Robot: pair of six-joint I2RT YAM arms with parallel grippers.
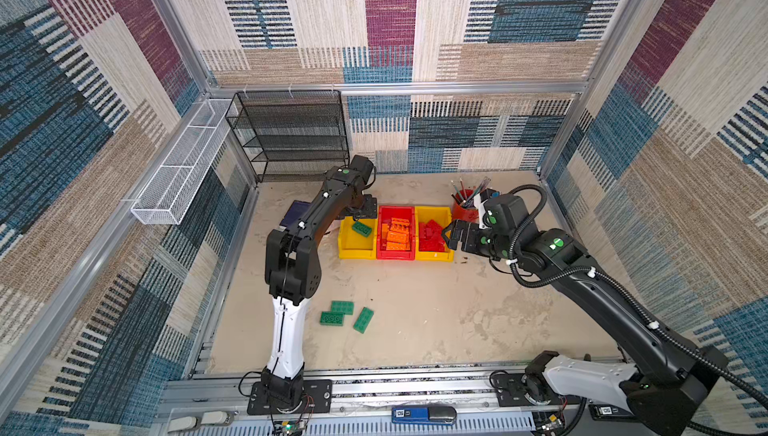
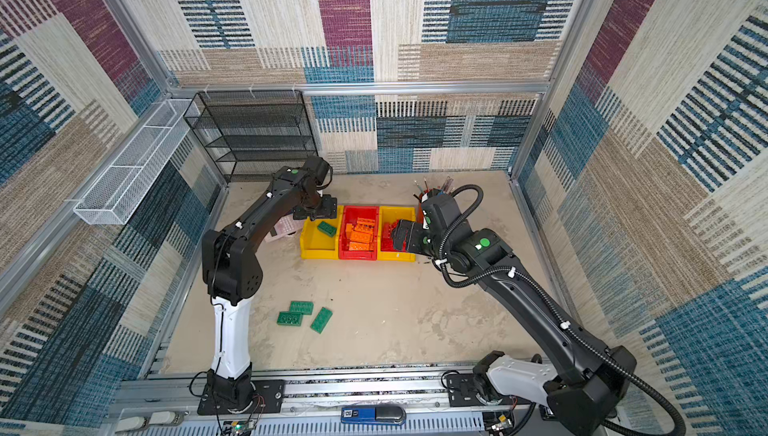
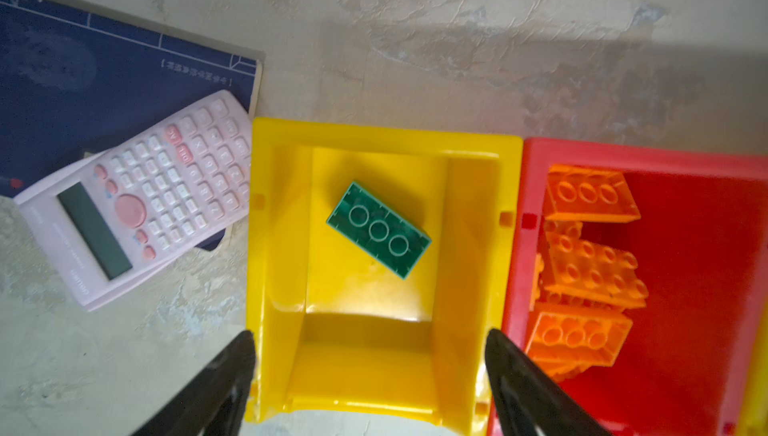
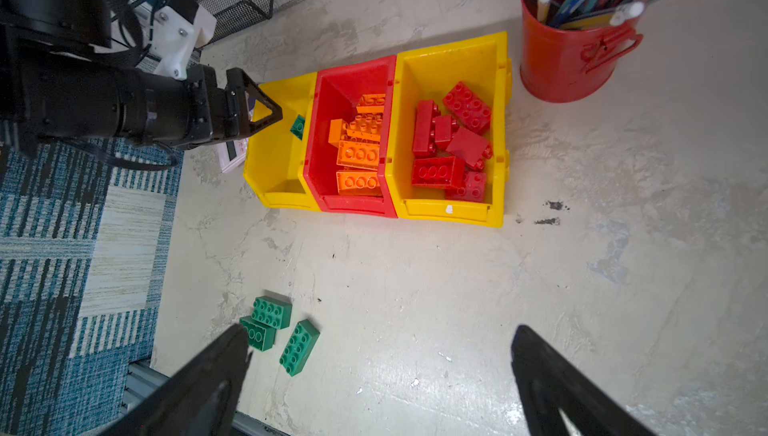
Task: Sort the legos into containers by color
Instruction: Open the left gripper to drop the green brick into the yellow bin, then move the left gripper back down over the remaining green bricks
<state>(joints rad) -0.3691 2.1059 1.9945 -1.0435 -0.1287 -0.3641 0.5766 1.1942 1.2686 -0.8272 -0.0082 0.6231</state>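
Observation:
Three containers stand in a row: a left yellow bin (image 1: pixel 357 254), a red bin (image 1: pixel 395 256) and a right yellow bin (image 1: pixel 434 256). One green lego (image 3: pixel 378 230) lies studs-down in the left yellow bin (image 3: pixel 382 132). Orange legos (image 1: pixel 399 236) fill the red bin and red legos (image 4: pixel 449 142) the right yellow one. Three green legos (image 1: pixel 342 307) (image 1: pixel 331 318) (image 1: pixel 363 320) lie loose on the table by the left arm. My left gripper (image 3: pixel 370 336) hangs open over the left yellow bin, holding nothing. My right gripper (image 1: pixel 449 236) stands open and empty above the right yellow bin's right side.
A pink calculator (image 3: pixel 137 201) rests on a dark blue book (image 3: pixel 83 80) just left of the bins. A red pencil cup (image 4: pixel 569 55) stands to the right of the right yellow bin. A black mesh shelf (image 1: pixel 291 134) and a white wire basket (image 1: pixel 183 163) sit at the back left.

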